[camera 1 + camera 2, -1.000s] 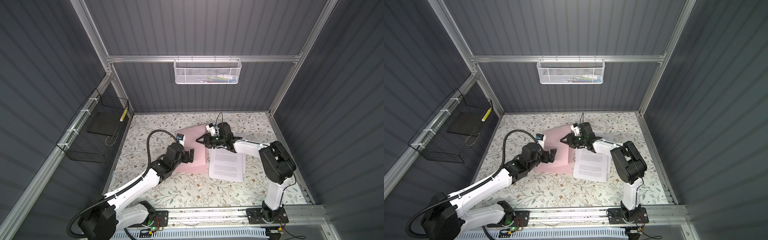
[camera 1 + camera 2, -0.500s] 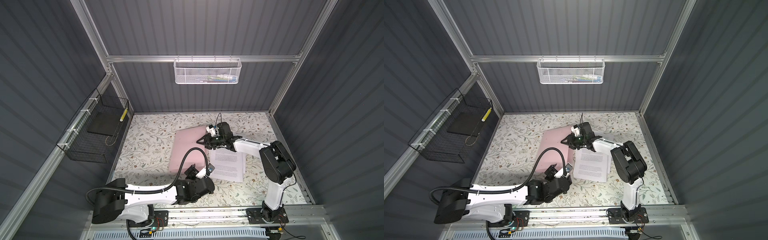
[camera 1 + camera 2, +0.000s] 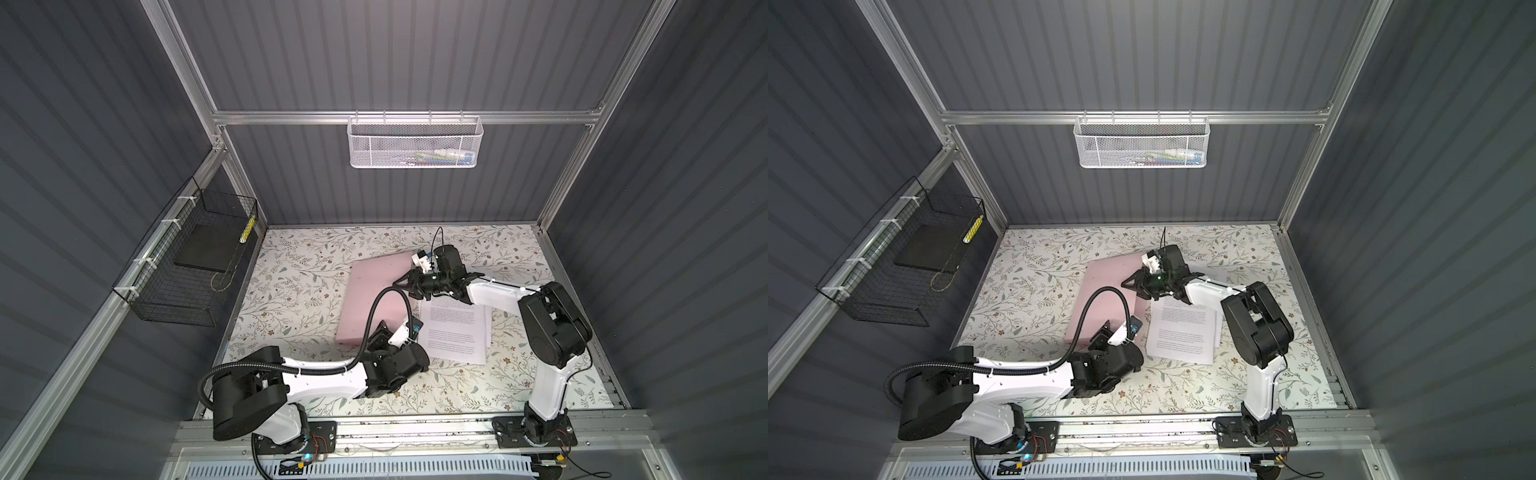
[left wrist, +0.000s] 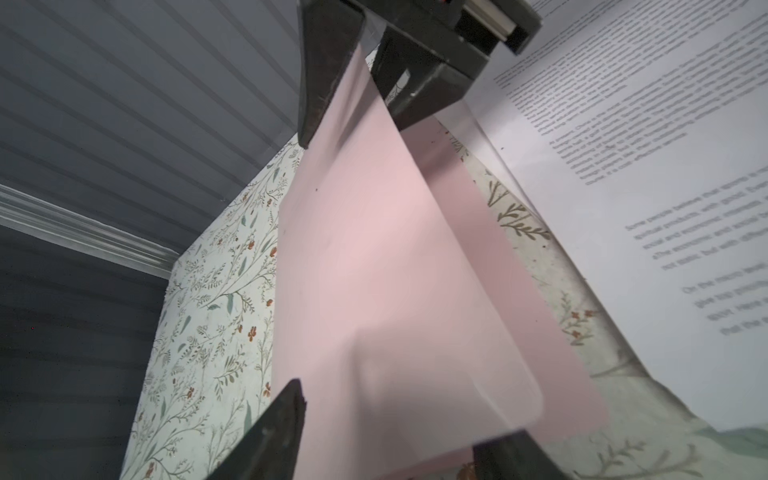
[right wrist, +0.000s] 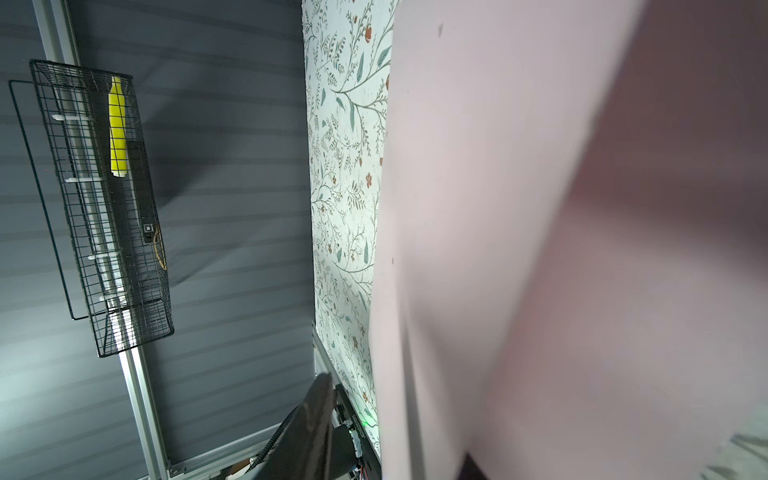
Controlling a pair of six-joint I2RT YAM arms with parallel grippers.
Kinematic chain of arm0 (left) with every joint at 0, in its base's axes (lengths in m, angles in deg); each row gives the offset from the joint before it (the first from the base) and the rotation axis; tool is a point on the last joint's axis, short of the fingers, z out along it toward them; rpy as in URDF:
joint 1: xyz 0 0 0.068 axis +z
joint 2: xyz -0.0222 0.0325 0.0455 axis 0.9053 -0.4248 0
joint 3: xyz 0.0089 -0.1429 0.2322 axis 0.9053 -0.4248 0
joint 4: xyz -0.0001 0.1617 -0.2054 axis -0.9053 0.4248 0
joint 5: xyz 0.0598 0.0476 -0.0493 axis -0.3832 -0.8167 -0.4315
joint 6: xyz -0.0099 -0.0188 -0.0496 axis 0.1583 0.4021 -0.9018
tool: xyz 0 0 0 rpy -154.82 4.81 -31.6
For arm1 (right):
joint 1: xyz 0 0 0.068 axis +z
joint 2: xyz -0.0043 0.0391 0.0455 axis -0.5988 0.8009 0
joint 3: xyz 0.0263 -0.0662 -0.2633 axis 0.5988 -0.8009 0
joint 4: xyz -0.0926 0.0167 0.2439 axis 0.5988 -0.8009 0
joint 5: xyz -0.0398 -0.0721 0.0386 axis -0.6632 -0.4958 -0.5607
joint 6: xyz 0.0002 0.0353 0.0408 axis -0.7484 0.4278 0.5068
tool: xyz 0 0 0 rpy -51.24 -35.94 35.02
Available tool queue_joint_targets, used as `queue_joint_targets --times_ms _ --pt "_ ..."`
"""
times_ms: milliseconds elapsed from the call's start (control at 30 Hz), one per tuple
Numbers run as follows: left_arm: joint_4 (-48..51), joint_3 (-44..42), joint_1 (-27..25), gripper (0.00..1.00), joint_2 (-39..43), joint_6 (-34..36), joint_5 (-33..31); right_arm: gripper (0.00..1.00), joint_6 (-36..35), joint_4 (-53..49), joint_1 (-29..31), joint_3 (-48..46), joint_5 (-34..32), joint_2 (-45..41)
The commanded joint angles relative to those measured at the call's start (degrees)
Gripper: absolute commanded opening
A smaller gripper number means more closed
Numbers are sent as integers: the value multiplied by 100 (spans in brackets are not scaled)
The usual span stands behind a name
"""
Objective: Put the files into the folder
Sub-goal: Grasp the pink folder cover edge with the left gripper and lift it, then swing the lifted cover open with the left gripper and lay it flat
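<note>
- Swung down-frame, left gripper (image 3: pixel 383 329) straddles the folder (image 3: pixel 368 291) at its lower corner, centre frame, jaws apart, likely to brace it.
- right gripper (image 3: pixel 404 283) pinches the right edge, lifting the cover.
- files (image 3: pixel 455 336) lie just right, outside.

A flat, plain pale pink rectangular folder (image 3: pixel 365 278) and white paper sheets (image 3: pixel 457 332) printed in small black text sit on a cream tabletop (image 3: pixel 299 291) patterned with grey-green leafy sprigs and small rust-red flowers. Dark grey ribbed walls (image 3: pixel 415 62) carry a white mesh basket (image 3: pixel 395 145) and a black wire basket (image 3: pixel 174 307) with a slim yellow item (image 3: pixel 248 230).
</note>
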Motion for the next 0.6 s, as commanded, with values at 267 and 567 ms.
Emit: queue_joint_targets --times_ms 267,567 --pt "-295 86 212 13 128 446 434 34 121 192 26 3 274 51" --pt "142 305 301 0 223 -91 358 40 340 355 2 324 643 109"
